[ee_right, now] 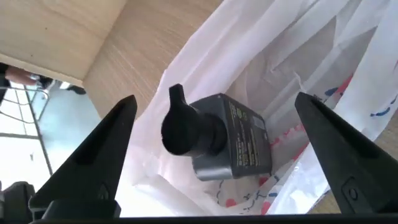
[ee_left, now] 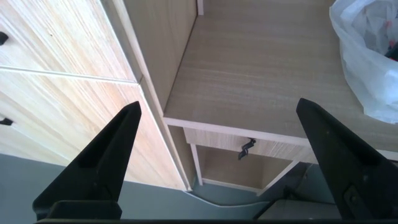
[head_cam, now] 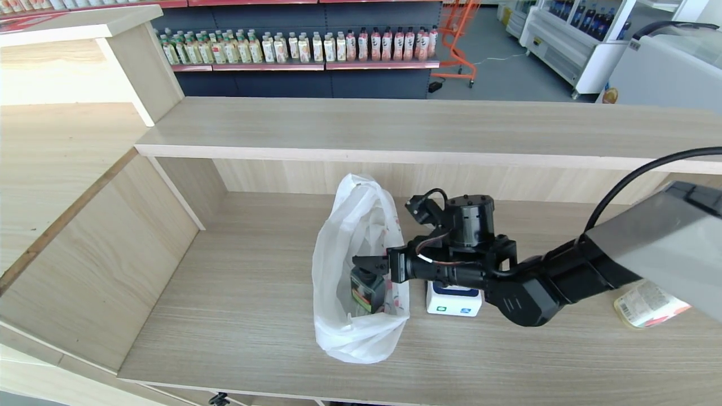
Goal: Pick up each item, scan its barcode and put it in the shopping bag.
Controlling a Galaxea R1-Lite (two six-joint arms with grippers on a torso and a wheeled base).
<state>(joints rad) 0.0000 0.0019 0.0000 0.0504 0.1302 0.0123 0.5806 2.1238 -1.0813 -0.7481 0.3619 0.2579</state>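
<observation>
My wide-open right tool [ee_right: 214,106] might snag the thin white plastic bag [head_cam: 338,316], tipping the grey black-capped bottle [ee_right: 233,146] inside.

The shopping bag [head_cam: 338,321] is thin, crinkled, translucent white plastic film with a faint sheen, the counter [head_cam: 237,316] a matt pale wood-grain surface, the bottle [head_cam: 366,290] smooth grey-and-black plastic, and the scanner [head_cam: 454,303] smooth glossy white plastic.

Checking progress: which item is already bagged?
The black-capped dark bottle, inside the white shopping bag; the pale-labelled item lies on the counter, outside it.
</observation>
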